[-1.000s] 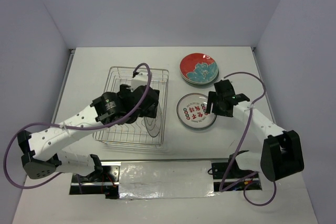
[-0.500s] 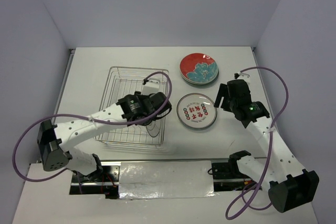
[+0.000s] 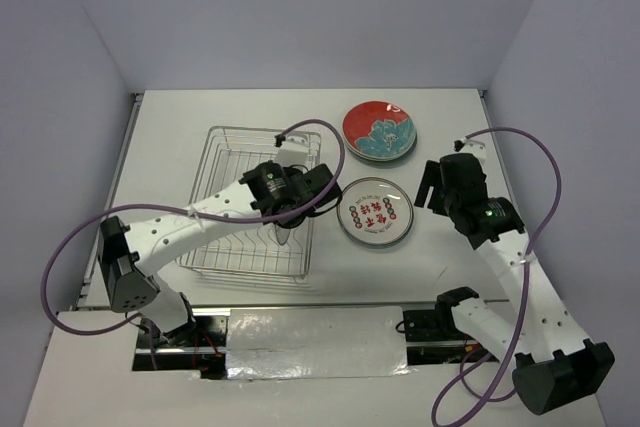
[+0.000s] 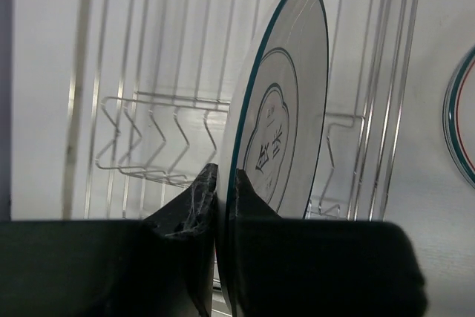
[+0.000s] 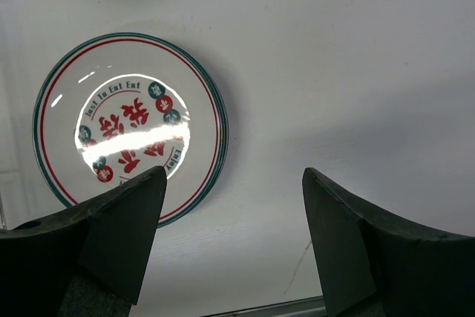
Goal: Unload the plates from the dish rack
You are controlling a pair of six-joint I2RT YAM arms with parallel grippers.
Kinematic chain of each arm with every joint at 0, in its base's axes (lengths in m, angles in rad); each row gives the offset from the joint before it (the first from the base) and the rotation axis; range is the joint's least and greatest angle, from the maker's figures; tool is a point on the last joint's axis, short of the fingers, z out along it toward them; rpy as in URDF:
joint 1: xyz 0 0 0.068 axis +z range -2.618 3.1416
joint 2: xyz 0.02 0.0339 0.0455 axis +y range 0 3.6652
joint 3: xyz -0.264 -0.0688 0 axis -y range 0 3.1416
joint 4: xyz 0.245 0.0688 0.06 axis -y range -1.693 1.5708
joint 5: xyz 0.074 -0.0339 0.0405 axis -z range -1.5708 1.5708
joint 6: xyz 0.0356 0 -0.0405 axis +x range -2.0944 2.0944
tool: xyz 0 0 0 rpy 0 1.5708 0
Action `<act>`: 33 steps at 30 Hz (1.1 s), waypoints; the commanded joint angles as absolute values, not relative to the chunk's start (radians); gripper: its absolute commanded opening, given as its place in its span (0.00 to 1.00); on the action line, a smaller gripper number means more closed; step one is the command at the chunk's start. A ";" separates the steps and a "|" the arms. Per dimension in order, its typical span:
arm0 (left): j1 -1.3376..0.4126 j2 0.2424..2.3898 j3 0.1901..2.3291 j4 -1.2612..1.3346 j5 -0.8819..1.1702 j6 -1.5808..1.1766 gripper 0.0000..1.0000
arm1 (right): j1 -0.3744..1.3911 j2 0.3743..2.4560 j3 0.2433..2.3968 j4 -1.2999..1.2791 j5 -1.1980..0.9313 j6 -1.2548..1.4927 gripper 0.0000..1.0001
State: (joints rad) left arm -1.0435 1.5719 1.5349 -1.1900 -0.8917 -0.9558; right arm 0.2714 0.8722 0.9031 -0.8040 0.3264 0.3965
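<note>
Left pincer (image 4: 225, 183) is clamping the rim of a white teal-rimmed plate (image 4: 286, 109), holding it upright on edge at the right side of the dish rack (image 3: 240, 131). Right pincer (image 5: 234, 180) is hanging wide open and gripping nothing over the tabletop (image 5: 356, 72), just right of the red-lettered plates (image 5: 126, 128) stacked there. The red patterned plates (image 3: 379, 131) are sitting a bit farther back.

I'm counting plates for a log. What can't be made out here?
- Stack counts: top view looks straight down; the top red plate and top white plate hide how many lie beneath.
- Held plate: left wrist sees it edge-on, lettering partly unreadable; left gripper covers its bottom edge.
</note>
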 commanded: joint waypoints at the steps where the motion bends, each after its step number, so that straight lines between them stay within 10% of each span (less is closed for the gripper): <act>1: -1.040 1.556 1.688 -1.371 -1.091 -0.968 0.00 | 0.273 0.842 0.962 -0.818 0.334 0.385 0.81; 8: -1.035 1.482 1.911 -1.333 -1.119 -0.862 0.00 | 0.272 0.780 0.962 -0.691 -0.009 0.368 0.87; 16: -1.014 0.956 1.235 -0.132 -0.433 -0.678 0.00 | 0.270 0.597 0.785 -0.120 -0.554 0.525 1.00; 25: -0.977 0.811 0.942 0.193 -0.207 -0.775 0.00 | 0.262 0.701 0.773 0.007 -0.738 0.641 0.91; 28: -0.954 0.807 0.924 0.213 -0.149 -0.791 0.00 | 0.259 0.707 0.758 0.073 -0.767 0.666 0.78; 31: -0.924 0.793 0.884 0.264 -0.104 -0.816 0.07 | 0.256 0.719 0.755 0.089 -0.793 0.675 0.41; 32: -0.919 0.790 0.877 0.264 -0.106 -0.818 0.14 | 0.250 0.724 0.756 0.083 -0.799 0.678 0.04; 33: -0.916 0.787 0.876 0.258 -0.116 -0.816 0.41 | 0.242 0.723 0.759 0.068 -0.782 0.677 0.00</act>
